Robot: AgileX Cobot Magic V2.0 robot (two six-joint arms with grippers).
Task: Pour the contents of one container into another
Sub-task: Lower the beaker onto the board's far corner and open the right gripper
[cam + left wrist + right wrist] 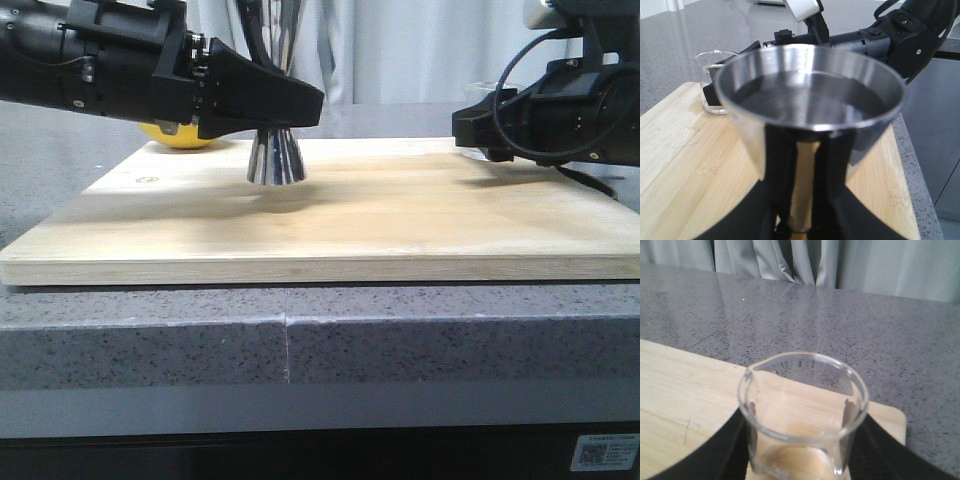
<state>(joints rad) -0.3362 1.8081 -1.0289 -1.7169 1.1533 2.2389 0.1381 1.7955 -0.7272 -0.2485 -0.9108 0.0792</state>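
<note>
Left gripper [290,105]: fingers closed around the narrow waist of the steel double jigger [276,158], which stands upright with its base on the wooden board [330,225], toward the board's far left. In the left wrist view the black fingers [780,165] flank the stem on both sides, and the jigger's upper cup shows a dark liquid surface near the rim. The left arm reaches in level from the left edge of the front view, its wrist housing above the board. A yellow lemon [178,135] sits just behind that arm at the board's far edge. Right gripper [802,440]: fingers set against opposite sides of the glass beaker [802,412], holding it upright, lip turned away from the wrist. The beaker rests at the board's far right corner, well apart from the jigger. The right arm extends level from the right. The board lies on a speckled grey countertop [300,335].
</note>
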